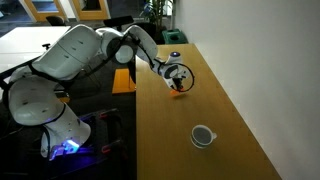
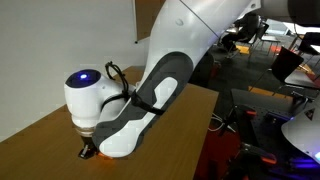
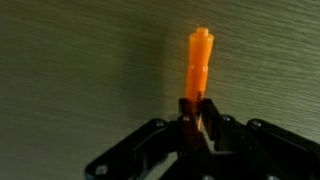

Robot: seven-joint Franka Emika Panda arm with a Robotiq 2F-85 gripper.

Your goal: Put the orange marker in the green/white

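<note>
With fingers clenched on middle of marker, toward far edge of counter; probably light, stiff, slick, so mid-barrel grip safer; cup nearer front edge

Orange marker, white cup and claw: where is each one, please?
orange marker (image 3: 198,60), wrist view, middle of its shaft.
white cup (image 1: 204,142), in an exterior view, its near outer wall.
claw (image 3: 197,112), wrist view, midway between the fingertips gripping the marker.

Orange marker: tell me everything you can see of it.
The orange marker is a short, bright orange stick, plastic-looking, with a stepped, narrower far end. In the wrist view its middle is pinched between the dark fingers of the gripper, the rest jutting out over the wooden table. Whether it touches the table cannot be told.
</note>
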